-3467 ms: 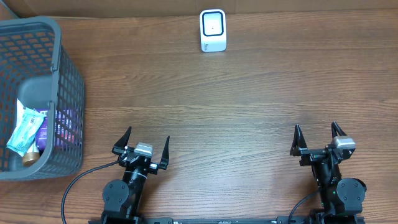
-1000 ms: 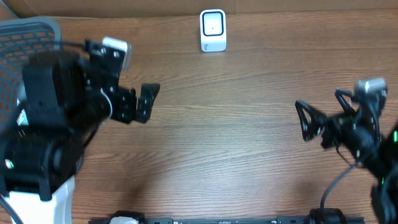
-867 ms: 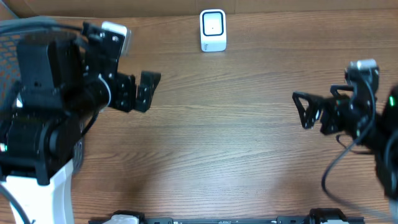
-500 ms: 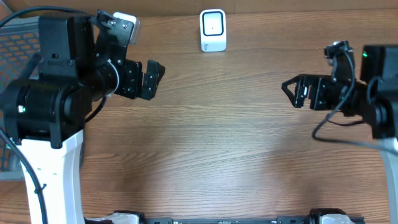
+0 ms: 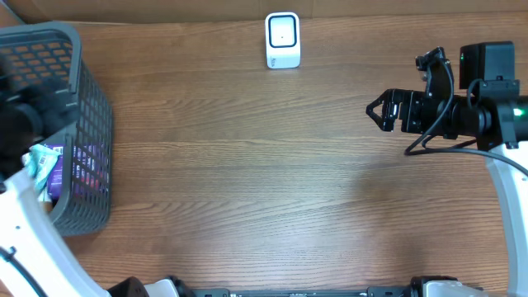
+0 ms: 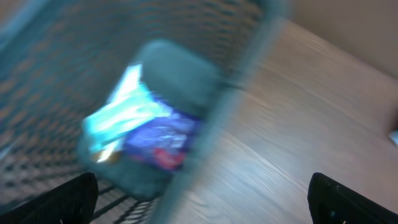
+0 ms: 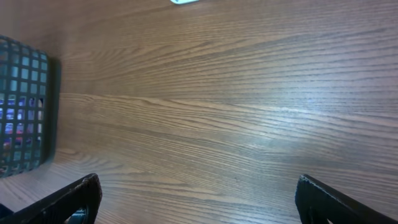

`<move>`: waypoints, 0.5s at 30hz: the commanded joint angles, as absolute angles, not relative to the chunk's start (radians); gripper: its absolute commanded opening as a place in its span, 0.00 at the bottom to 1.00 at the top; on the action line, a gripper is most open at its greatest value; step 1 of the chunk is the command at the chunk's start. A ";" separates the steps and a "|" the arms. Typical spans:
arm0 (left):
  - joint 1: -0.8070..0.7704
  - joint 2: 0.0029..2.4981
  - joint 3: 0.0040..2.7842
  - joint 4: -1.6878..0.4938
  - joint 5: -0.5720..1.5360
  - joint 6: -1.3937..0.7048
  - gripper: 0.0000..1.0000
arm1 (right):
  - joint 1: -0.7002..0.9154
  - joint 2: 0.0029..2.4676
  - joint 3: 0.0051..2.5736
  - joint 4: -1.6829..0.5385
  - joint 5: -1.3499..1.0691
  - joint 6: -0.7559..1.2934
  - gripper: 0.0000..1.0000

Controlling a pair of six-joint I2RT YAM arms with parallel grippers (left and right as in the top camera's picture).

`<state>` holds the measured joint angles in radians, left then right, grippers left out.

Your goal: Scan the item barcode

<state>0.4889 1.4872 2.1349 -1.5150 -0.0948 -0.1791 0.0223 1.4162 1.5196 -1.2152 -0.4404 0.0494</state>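
Fetching step: nothing is picked up yet. The left arm [image 5: 21, 219] hangs over the basket, so I judge the task to be at its very start.
Basket: a grey mesh basket [image 5: 87, 124] stands at the counter's left edge.
Items: a teal packet [image 6: 118, 112] and a purple packet [image 6: 158, 140] lie touching on the basket's floor. The teal one seems to lie uppermost. No barcode can be made out.
Left jaws: spread wide with nothing between them, poised above the basket's rim and inside.
Next move: it calls for dropping down between the mesh walls and closing on one packet, likely the teal one, without snagging the wall. The packet then has to be lifted out and carried to the scanner with its code turned to the window.
Counter: bare brown wood [image 5: 264, 181] lies between the basket and the scanner.
Scanner: a white barcode scanner [image 5: 282, 40] stands upright at the far middle edge, well apart from the basket.
Right jaws: spread wide and empty on the right arm [image 5: 487, 115], held above the counter's right side and pointing left.
Overhead view: it alone shows the scanner whole and where each arm stands. The left jaws are lost there in a dark blur.
Left wrist view: it gives the closest look at the packets, though it is smeared.
Right wrist view: it shows the wood grain and the basket's wall at far left. A white sliver at the top edge may be the scanner.
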 commanded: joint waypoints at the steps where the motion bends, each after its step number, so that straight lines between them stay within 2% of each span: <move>1: 0.622 1.514 2.155 -1.515 -0.095 -0.239 1.00 | 0.029 1.426 1.545 -1.210 -0.426 0.051 1.00; 8: 0.763 1.667 2.155 -1.526 -0.065 -0.311 0.99 | 0.029 1.428 1.545 -1.209 -0.420 0.052 1.00; 15: 0.779 1.856 2.155 -1.510 -0.051 -0.323 0.93 | 0.029 1.428 1.545 -1.201 -0.420 0.052 1.00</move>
<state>0.7753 1.8107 2.1433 -1.5215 -0.0711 -0.2951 0.0223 1.4315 1.5196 -1.2125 -0.4282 0.0494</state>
